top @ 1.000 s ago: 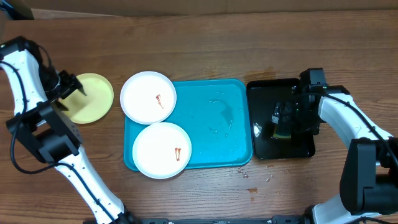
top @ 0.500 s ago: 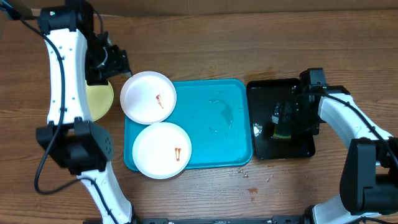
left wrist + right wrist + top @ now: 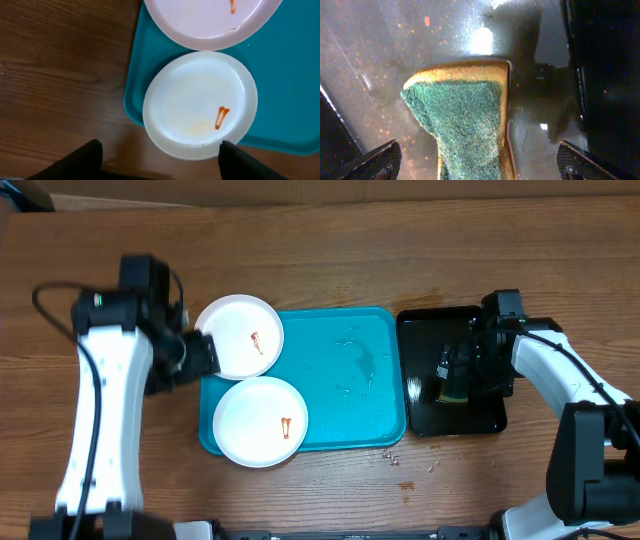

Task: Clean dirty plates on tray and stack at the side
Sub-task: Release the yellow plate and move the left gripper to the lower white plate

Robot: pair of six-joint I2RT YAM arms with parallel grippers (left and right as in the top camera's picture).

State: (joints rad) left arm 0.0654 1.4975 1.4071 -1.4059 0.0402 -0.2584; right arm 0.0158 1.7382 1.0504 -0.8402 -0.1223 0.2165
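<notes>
Two white plates sit on the left half of a blue tray [image 3: 350, 395] on a wooden surface [image 3: 330, 250]. The upper white plate [image 3: 238, 337] overhangs the tray's back left corner. The lower white plate [image 3: 260, 421] overhangs its front edge. Each has a red smear. The tray's right half is bare. The left hand [image 3: 203, 356], open and empty, has swung in from the far left to the upper plate's left rim. The right hand [image 3: 455, 370] stays wide open over a sponge [image 3: 465, 115] in a black tray [image 3: 420, 415].
</notes>
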